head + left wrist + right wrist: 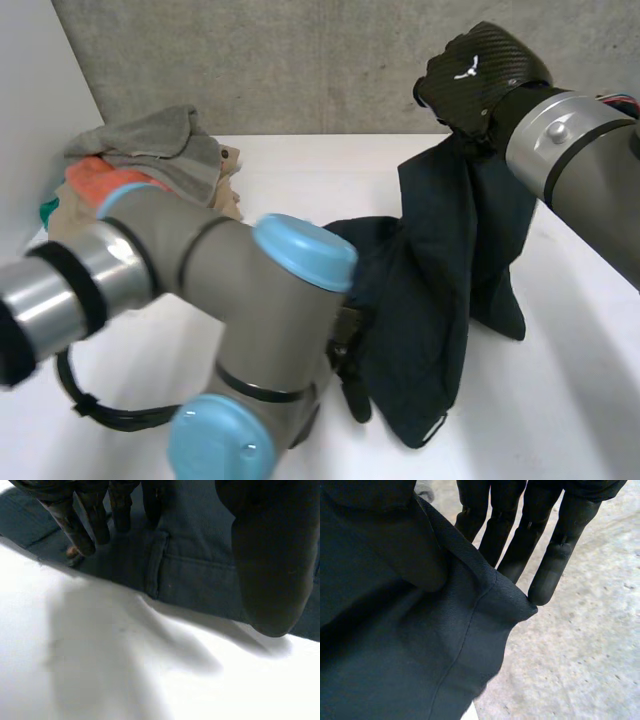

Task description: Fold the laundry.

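The right hand hung above the white table, thumb and straight fingers clamped on an edge of the dark navy cloth garment, which draped down onto the table. The left hand reached over the garment's part lying on the table, fingers straight, thumb apart, gripping nothing.

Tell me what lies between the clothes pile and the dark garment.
Bare white table, as far as the head view shows; nothing rests between the pile and the garment.
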You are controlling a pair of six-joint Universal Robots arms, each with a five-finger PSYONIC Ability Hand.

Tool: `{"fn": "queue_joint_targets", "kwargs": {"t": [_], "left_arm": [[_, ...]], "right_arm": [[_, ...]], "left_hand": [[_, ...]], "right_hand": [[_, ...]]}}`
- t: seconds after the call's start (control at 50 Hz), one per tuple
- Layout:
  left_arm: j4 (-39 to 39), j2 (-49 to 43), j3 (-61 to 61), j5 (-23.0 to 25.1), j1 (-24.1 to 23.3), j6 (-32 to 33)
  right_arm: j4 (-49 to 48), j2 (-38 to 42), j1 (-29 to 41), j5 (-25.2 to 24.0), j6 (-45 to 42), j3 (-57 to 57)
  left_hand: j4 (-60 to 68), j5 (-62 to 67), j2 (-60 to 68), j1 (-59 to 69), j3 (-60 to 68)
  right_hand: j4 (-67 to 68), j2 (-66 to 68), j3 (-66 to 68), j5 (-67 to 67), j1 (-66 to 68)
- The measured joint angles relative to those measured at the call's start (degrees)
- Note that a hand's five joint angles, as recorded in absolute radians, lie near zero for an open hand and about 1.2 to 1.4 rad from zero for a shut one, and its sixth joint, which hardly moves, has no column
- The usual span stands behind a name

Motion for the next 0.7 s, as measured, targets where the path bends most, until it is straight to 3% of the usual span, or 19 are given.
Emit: {"fn": "queue_joint_targets", "kwargs": {"t": [0.24,0.4,0.44,0.46,0.5,0.52,0.54,0.7], "left_arm": [[-3.2,-10.7,16.9,-6.4,-6.6,-1.3],[-2.4,-12.7,21.4,-2.2,-7.2,-4.1],[-2.0,-12.8,21.6,-0.9,-7.4,-5.6],[-1.5,-12.9,21.7,0.0,-7.5,-7.2],[-0.9,-13.0,21.8,0.7,-7.6,-8.9],[-0.5,-13.0,21.8,0.8,-7.6,-9.8],[0.0,-13.0,21.9,0.8,-7.6,-11.1],[1.8,-7.9,20.1,-3.2,-2.5,-14.0]], "right_arm": [[1.9,-3.8,2.0,5.1,5.2,2.0],[2.2,-5.7,3.7,5.9,9.0,3.5],[2.1,-5.8,4.1,6.0,9.5,3.6],[1.9,-5.9,4.3,6.2,9.8,3.6],[1.5,-6.1,4.5,6.6,10.2,3.6],[1.3,-6.2,4.6,6.8,10.5,3.6],[1.2,-6.2,4.6,6.9,10.6,3.5],[-0.3,-7.1,1.8,8.0,13.9,3.3]], "left_hand": [[0.0,0.0,0.0,0.0,0.0],[3.3,2.2,2.8,5.5,2.8],[12.9,11.4,12.3,16.9,12.1],[26.2,24.4,26.8,28.3,26.6],[42.3,40.2,43.0,41.6,41.4],[44.6,42.4,44.1,42.5,43.6],[54.5,51.7,54.4,54.2,53.2],[56.9,54.1,56.4,56.9,55.6]], "right_hand": [[0.2,0.0,0.0,0.1,0.0],[0.2,0.0,0.0,0.7,0.0],[0.3,0.0,0.0,0.7,0.0],[0.3,0.0,0.0,0.7,0.0],[0.3,0.0,0.1,0.7,0.0],[0.3,0.0,0.2,0.7,0.0],[0.3,0.0,0.3,0.7,0.0],[0.3,0.0,0.3,1.4,0.0]]}}
